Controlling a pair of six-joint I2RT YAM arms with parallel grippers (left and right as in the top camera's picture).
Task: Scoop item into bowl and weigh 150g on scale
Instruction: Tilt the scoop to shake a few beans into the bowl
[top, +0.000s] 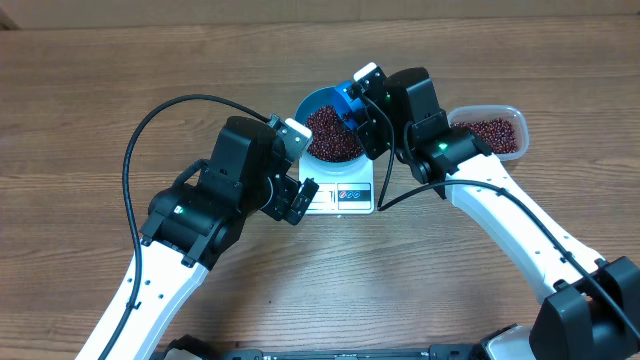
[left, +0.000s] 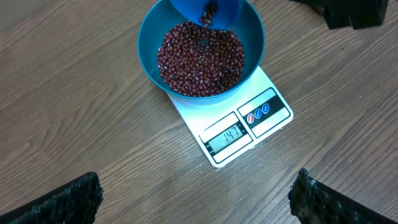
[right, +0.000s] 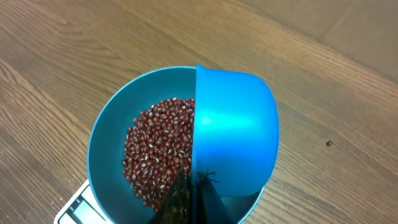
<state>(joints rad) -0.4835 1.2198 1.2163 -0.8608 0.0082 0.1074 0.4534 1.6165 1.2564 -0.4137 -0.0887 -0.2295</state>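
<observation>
The right pincer (right: 196, 193) is closed on a blue scoop (right: 236, 130), which is held tipped just ahead of it, over the bowl (right: 102, 137). The bowl, partly filled with beans (right: 155, 149), is set on the scale (left: 249, 124), below that pincer. The left pincer (left: 196, 199) is spread wide and empty above the bench (left: 74, 93), with scale and bowl just ahead of it. A tub (top: 515, 112) of beans is seen beside the right pincer.
</observation>
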